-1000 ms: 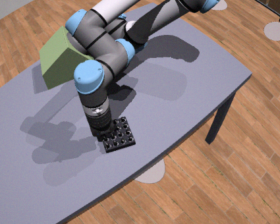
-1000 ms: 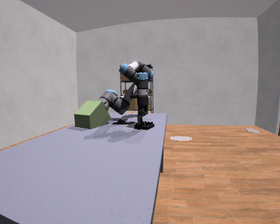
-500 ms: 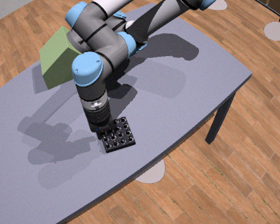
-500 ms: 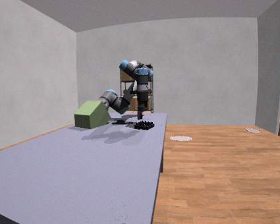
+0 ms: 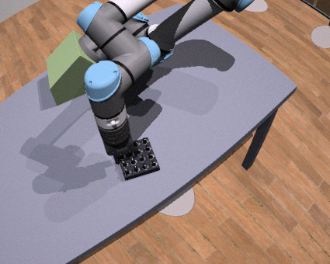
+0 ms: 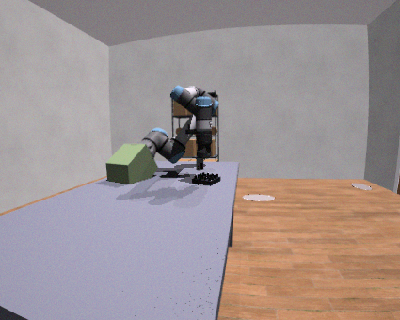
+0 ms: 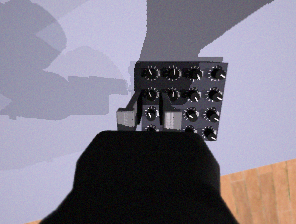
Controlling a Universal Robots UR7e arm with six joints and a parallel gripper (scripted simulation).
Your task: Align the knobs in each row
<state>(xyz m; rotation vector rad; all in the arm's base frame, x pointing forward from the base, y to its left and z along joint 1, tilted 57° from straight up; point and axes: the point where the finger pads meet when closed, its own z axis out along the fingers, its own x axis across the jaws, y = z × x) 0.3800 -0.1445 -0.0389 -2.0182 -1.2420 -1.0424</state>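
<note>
The black knob box [image 5: 144,174] [image 6: 206,181] [image 7: 205,105] sits on the table, with knobs in a four-by-four grid. In the wrist view the right column's knobs, such as the top right knob [image 7: 217,74], have white lines toward the lower right. The top knob of the second column [image 7: 173,73] has a near-vertical line. My gripper [image 7: 150,102] is partly open, its fingers apart above the left column with nothing between them. In the exterior view its fingers [image 6: 200,167] are raised above the box's height. Printed names are unreadable; some lower knobs are hidden by the gripper; no socket can be made out.
A green slanted block [image 5: 68,74] [image 6: 130,162] stands on the table [image 5: 230,112] [image 6: 142,245] beside the arm's base side. The table's edge runs near the knob box. The arm's shadow darkens part of the box.
</note>
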